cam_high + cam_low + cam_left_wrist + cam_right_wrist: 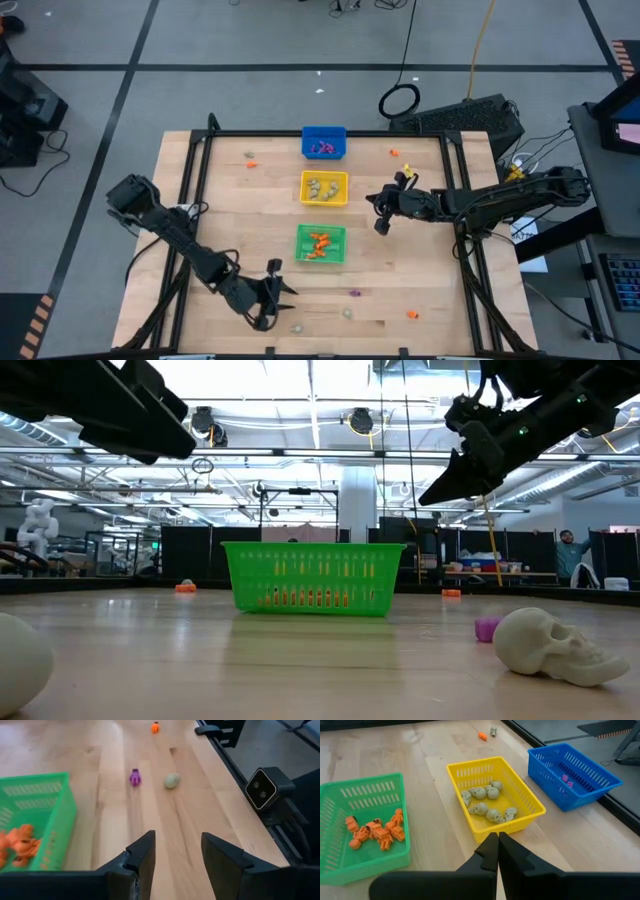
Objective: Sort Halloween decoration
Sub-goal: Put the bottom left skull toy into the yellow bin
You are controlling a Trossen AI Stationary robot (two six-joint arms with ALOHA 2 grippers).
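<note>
Your left pincer (283, 292) is spread apart near the table's (430, 260) front edge; your right pincer (380, 226) is pressed together

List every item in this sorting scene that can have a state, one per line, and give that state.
Left hand: open, empty, above the wooden table.
Right hand: shut, empty, above the table beside the yellow plastic bin.
Yellow plastic bin: holds pale skulls.
Green plastic bin: holds orange trinkets.
Blue plastic bin: holds purple trinkets.
Loose purple trinket: unsorted, on the table.
</note>
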